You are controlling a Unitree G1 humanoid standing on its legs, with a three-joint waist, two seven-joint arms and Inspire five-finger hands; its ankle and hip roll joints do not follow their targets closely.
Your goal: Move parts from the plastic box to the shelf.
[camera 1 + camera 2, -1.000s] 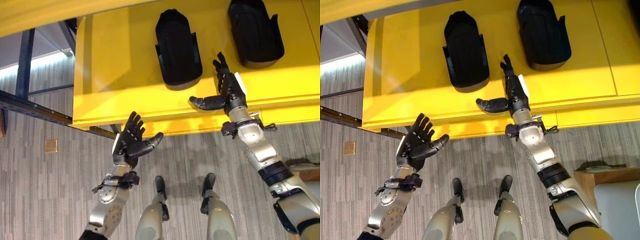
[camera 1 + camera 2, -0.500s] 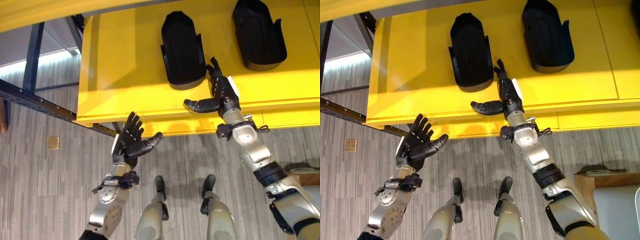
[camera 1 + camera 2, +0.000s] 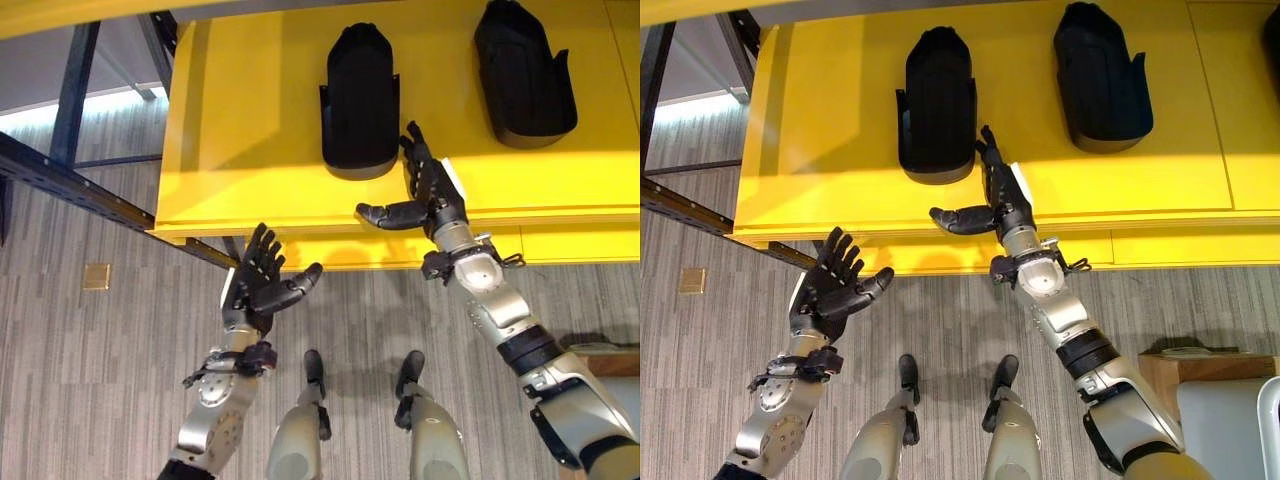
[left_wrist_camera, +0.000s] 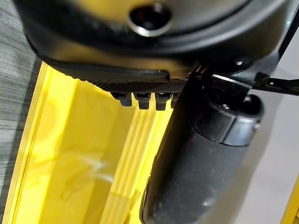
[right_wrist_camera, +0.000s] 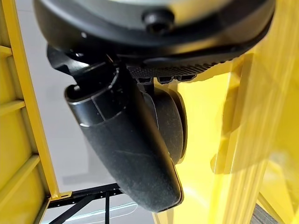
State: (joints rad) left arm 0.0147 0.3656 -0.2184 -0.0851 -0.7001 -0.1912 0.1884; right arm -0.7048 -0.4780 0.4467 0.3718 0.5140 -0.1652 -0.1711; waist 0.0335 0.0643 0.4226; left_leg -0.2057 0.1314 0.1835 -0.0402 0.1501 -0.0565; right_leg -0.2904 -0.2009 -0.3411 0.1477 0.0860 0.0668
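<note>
At far left, dark steel frame rails run beside the yellow shelf, above a grey striped floor with a small brass plate set into it. My left hand hangs in front of the shelf's front edge, over the floor, palm up, fingers spread and straight, thumb out to the side, holding nothing.

On the shelf lie 3 black moulded parts, well apart from each other. The left part is a long rounded shell, glossy, with a small tab on its side and its blunt end toward me. My right hand reaches over the shelf's front lip just beside that part's near right corner; fingers straight and together, tips at the corner, though I cannot tell if they touch it. The thumb juts out toward the left, and nothing is gripped. The middle part lies farther along, the same shape. At far right, a wooden surface shows low by my right arm.
</note>
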